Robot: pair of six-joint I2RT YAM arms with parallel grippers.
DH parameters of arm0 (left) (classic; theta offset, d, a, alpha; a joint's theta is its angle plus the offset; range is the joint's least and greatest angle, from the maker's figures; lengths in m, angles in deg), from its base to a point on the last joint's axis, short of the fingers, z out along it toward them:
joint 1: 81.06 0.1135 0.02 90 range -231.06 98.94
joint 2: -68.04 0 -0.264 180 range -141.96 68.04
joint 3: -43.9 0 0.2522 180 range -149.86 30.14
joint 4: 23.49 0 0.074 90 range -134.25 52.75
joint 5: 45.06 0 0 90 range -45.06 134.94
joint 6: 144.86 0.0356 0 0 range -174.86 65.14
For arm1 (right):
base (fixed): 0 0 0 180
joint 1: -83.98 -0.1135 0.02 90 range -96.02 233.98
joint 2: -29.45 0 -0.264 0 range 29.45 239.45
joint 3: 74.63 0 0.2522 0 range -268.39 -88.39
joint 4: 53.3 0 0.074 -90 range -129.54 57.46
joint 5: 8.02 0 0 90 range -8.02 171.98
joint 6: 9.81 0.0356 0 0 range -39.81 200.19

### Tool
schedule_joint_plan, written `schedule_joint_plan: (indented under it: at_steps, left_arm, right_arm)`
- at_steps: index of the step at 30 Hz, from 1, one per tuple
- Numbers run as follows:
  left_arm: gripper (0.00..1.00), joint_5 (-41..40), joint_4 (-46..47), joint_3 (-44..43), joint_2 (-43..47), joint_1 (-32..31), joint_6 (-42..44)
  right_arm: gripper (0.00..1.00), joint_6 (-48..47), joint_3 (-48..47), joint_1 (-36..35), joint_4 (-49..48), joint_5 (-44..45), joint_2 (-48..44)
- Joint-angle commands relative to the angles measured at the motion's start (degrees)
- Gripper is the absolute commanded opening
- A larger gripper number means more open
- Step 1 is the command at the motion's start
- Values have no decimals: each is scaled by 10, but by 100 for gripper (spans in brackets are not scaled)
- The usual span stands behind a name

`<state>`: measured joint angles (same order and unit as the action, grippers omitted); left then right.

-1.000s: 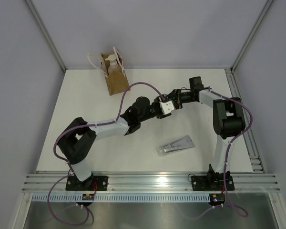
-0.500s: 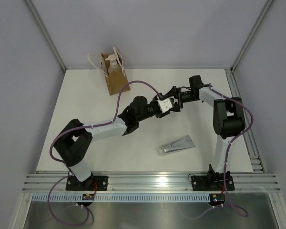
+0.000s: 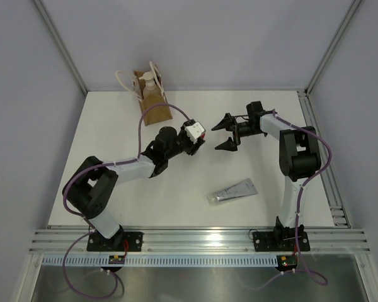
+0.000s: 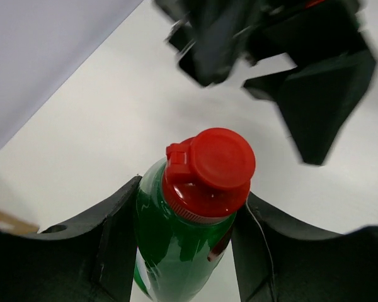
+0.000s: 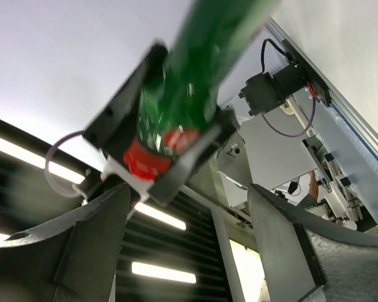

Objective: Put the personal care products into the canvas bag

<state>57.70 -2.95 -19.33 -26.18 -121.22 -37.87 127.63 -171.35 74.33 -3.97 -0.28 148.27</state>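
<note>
Right gripper [image 3: 218, 138] now wide, off bottle [image 4: 176, 245]

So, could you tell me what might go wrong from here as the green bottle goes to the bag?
1. The left fingers pinch the glossy green bottle only by its sides, just under the red cap; it may slip or twist.
2. The right fingers stand open close by and could clip it.
3. The canvas bag already holds a pump bottle, so the opening is tight; the bag might tip.

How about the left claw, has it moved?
Yes. The left claw, holding the bottle, swung left toward the bag, away from the tube.
</note>
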Motion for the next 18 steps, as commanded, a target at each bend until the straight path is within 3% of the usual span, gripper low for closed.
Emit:
schedule_joint_plan:
  at_steps: [1, 7, 11, 14, 18]
  left_arm:
    - [0, -21, 128, -2, 29, 22, -13]
    - [0, -22, 151, 39, 29, 39, -28]
    - [0, -32, 177, 68, 36, 51, -55]
    - [0, -42, 195, 83, 47, 62, -76]
    - [0, -49, 199, 90, 65, 73, -84]
  right_arm:
    - [84, -32, -19, -3, 34, -27, 4]
    - [89, -138, -47, -1, 100, -13, 16]
    - [88, -285, -99, 0, 183, -4, 27]
    - [88, -402, -155, 0, 279, 35, 40]
    - [86, -466, -191, 0, 322, 104, 46]
